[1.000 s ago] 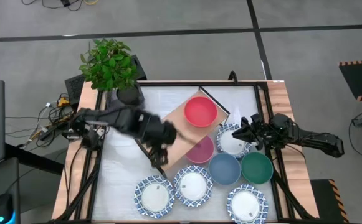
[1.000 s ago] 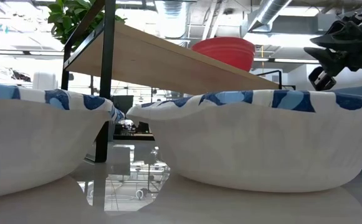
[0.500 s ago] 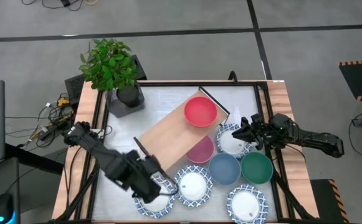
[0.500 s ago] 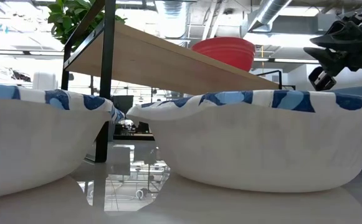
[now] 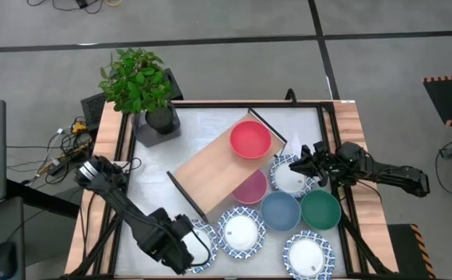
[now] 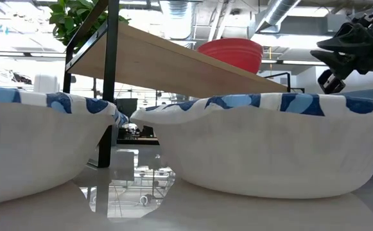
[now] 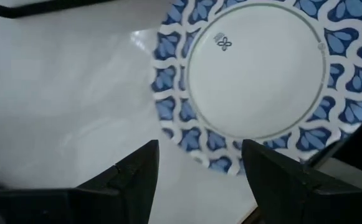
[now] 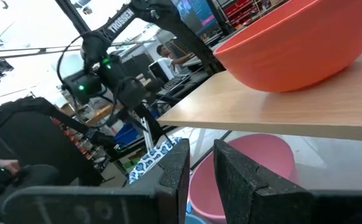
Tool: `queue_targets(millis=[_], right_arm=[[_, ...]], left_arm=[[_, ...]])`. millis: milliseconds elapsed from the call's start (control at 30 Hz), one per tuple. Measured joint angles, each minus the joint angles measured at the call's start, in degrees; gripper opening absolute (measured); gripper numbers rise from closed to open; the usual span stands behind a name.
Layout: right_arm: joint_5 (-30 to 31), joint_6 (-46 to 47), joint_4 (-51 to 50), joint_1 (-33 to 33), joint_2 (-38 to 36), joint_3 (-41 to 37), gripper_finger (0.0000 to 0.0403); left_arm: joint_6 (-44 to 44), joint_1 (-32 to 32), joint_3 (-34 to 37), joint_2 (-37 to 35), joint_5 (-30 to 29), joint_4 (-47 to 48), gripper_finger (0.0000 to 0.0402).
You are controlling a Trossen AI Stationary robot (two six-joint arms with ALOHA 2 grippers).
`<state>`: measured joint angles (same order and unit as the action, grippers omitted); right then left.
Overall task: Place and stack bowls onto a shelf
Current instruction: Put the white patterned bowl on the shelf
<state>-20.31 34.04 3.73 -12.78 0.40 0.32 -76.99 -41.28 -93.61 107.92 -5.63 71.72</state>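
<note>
My left gripper [image 5: 185, 249] hangs open, pointing down, over the near-left patterned bowl [image 5: 205, 239]. In the left wrist view the bowl's blue rim [image 7: 187, 140] runs between the two fingers [image 7: 137, 180], which stand above it and touch nothing. The shelf [image 5: 210, 171] lies slantwise on the table and carries a red bowl [image 5: 250, 140]. A pink bowl [image 5: 250, 189] sits under its edge. On the table are more patterned bowls [image 5: 241, 231] [image 5: 307, 255] [image 5: 290, 177], a blue bowl [image 5: 280, 211] and a green bowl [image 5: 320, 210]. My right gripper [image 5: 307, 162] waits level at the right edge, its fingers [image 8: 176, 168] a narrow gap apart.
A potted plant [image 5: 140, 85] stands at the table's far left corner. The shelf's black frame leg [image 6: 112, 83] rises just behind the two near bowls [image 6: 269, 141]. Bare white tabletop [image 5: 152, 179] lies left of the shelf.
My left gripper has swung from above the shelf's left end toward the table's near edge and down. It has rolled about its own axis and now hangs low over the near-left patterned bowl. No bowl has moved.
</note>
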Motion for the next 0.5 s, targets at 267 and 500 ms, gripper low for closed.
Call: queue_targets(millis=[267,500], right_arm=[[0.04,0.0,-0.02,0.0,0.01,0.0,0.0097],[0.04,0.0,0.0,0.0,0.01,0.0,0.0097]], left_arm=[[-10.97,-1.08,18.4,-10.9,-4.0,-16.68,0.0215],[-16.3,-1.31,33.53,-20.17,-3.65,-29.02,0.0215]])
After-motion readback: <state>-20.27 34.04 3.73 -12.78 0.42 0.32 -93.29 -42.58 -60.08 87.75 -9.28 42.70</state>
